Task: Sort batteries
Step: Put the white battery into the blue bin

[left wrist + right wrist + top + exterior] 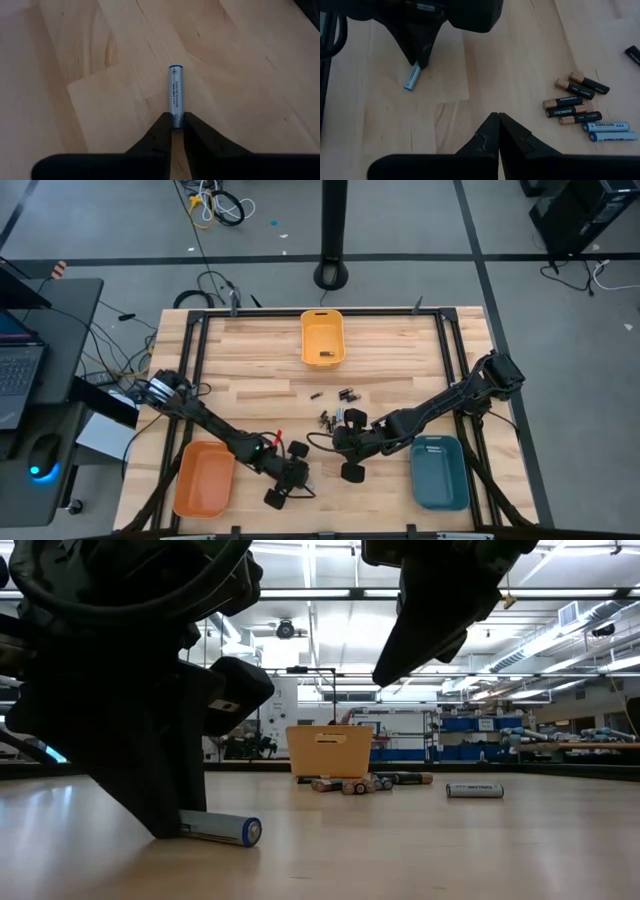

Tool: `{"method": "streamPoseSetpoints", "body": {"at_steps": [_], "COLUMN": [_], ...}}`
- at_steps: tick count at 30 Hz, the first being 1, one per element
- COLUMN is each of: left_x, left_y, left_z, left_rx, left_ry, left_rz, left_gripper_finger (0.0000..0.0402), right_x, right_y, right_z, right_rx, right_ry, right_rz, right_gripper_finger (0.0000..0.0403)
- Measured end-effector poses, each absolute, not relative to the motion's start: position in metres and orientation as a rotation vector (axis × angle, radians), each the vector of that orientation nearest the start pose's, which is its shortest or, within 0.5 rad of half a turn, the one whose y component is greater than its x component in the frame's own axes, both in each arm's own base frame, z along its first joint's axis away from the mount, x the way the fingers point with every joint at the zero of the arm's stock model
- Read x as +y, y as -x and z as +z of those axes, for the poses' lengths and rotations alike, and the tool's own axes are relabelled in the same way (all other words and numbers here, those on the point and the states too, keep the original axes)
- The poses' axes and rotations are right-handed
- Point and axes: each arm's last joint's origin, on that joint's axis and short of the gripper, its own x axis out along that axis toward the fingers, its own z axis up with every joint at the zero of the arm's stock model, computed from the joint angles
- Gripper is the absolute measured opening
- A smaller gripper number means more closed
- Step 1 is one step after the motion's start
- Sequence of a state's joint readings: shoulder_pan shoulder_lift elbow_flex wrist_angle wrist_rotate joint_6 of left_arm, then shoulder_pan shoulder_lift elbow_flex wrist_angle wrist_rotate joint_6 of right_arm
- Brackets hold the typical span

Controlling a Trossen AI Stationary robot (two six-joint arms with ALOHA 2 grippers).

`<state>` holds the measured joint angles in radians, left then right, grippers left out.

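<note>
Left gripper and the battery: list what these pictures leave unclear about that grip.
- Silvery-blue battery: its near end is hidden between the left gripper's fingers in the left wrist view.
- Low view: the gripper body covers that same end; lift off the table unreadable.
- High view: battery too small to make out.

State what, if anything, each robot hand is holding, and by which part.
The left hand pinches one end of a silver-blue battery lying on the table. The right hand is shut and holds nothing.
</note>
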<state>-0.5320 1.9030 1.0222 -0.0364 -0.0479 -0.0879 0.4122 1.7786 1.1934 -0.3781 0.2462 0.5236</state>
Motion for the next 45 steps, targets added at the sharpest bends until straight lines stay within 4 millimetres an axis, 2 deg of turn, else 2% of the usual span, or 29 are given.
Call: {"method": "streamPoseSetpoints", "body": {"at_steps": [8,11,16,21,25,29,32,37,45], "left_x": [-0.19,-0.195,-0.202,-0.205,-0.207,-0.201,-0.193,-0.193,-0.196], "left_y": [-0.316,-0.314,-0.31,-0.305,-0.297,-0.286,-0.276,-0.258,-0.227], "left_z": [0.131,0.138,0.155,0.179,0.213,0.245,0.254,0.232,0.189], "left_rx": [0.842,0.788,0.705,0.607,0.479,0.378,0.37,0.447,0.46], "left_ry": [-0.232,-0.254,-0.263,-0.279,-0.271,-0.28,-0.255,-0.214,-0.07], "left_rz": [-0.348,-0.323,-0.308,-0.274,-0.294,-0.3,-0.296,-0.309,-0.265], "left_gripper_finger": [0.0034,0.0027,0.0023,0.0016,0.0007,0.0004,0.0006,0.0006,0.0007], "right_x": [0.146,0.159,0.185,0.218,0.243,0.256,0.256,0.249,0.236], "right_y": [-0.339,-0.337,-0.325,-0.315,-0.309,-0.304,-0.303,-0.302,-0.32], "right_z": [0.2,0.205,0.211,0.216,0.23,0.243,0.244,0.227,0.188], "right_rx": [0.887,0.809,0.688,0.52,0.329,0.205,0.202,0.338,0.547], "right_ry": [-0.154,-0.085,0.007,0.002,0.012,0.039,0.039,-0.124,-0.655], "right_rz": [-0.066,-0.043,-0.129,-0.151,-0.152,-0.162,-0.167,-0.159,-0.213], "right_gripper_finger": [0.0011,0.0011,0.0008,0.0008,0.0015,0.0041,0.0061,0.0086,0.0119]}}
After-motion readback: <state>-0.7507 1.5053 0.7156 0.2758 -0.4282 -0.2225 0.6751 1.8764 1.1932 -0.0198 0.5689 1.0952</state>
